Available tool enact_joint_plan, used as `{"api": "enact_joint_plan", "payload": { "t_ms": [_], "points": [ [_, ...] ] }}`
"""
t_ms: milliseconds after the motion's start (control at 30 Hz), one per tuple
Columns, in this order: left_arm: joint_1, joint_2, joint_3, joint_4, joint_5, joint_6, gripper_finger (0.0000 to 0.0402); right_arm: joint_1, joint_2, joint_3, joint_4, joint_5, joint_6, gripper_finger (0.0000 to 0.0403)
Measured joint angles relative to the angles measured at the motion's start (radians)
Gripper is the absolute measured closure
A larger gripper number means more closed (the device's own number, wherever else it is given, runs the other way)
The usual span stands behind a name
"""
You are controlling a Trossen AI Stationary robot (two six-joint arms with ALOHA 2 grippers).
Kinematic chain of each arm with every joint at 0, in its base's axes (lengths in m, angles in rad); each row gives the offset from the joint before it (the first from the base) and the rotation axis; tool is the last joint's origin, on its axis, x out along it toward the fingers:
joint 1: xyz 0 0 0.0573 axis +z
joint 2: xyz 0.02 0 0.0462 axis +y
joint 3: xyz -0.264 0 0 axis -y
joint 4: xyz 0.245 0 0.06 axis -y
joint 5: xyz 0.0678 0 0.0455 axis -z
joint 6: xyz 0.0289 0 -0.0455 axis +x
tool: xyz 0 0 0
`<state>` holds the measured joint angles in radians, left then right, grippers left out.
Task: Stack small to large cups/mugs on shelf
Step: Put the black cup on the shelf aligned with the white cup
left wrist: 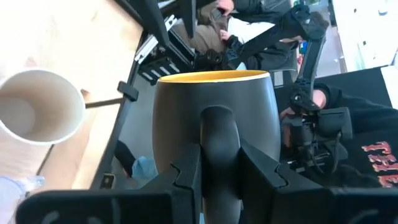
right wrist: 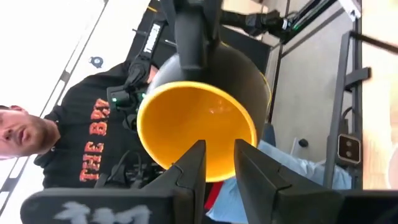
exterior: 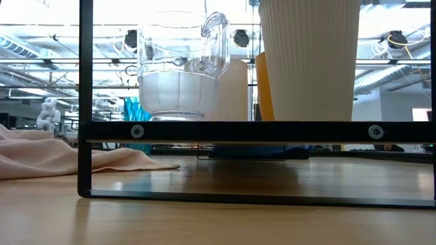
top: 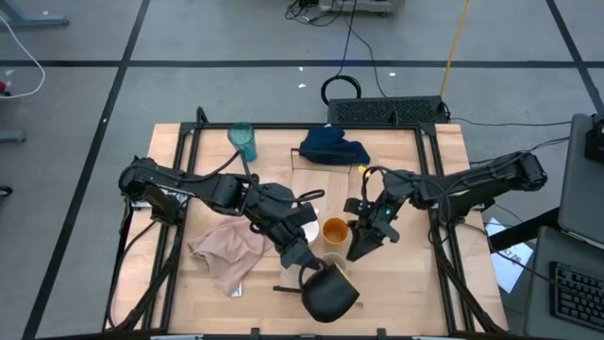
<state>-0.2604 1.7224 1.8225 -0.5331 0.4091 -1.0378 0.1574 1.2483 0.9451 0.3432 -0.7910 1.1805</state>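
The left gripper (left wrist: 219,177), jaws clamped on the handle, holds the dark yellow-lined mug (top: 330,291), probably heavy, slick and breakable, at six o'clock; the right gripper (top: 363,244) has jaws slightly parted.

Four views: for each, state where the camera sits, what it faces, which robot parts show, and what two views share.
High view: above table, facing down; both arms, left gripper, right gripper.
Low view: table height, facing level across; clear cup, beige cup; no arm.
Left wrist view: on left wrist; jaws shut on dark mug's handle.
Right wrist view: on right wrist; parted jaws before mug's yellow inside.
Shared: both wrist views show that mug.
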Motion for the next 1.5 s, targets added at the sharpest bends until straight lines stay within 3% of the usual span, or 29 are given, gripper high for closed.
{"api": "enact_joint_plan", "payload": {
  "t_ms": [200,400,800,967,1500],
  "points": [
    [0.015,-0.021,0.000,-0.043,-0.048,0.070,0.0327,-0.047,-0.052,-0.001,-0.125,-0.003,-0.044,0.0328],
    [0.034,-0.100,0.000,-0.141,-0.191,0.159,0.0327,-0.089,-0.122,-0.002,-0.227,0.002,-0.085,0.0328],
    [0.040,-0.231,0.001,-0.271,-0.567,0.479,0.0327,-0.120,-0.164,-0.002,-0.250,0.031,-0.062,0.0328],
    [0.044,-0.258,0.001,-0.372,-0.748,0.530,0.0327,-0.119,-0.164,-0.002,-0.250,0.031,-0.038,0.0328],
    [0.118,-0.265,-0.054,-0.355,-0.903,0.645,0.0328,-0.119,-0.164,-0.002,-0.243,0.063,0.033,0.0328]
  ]
}}
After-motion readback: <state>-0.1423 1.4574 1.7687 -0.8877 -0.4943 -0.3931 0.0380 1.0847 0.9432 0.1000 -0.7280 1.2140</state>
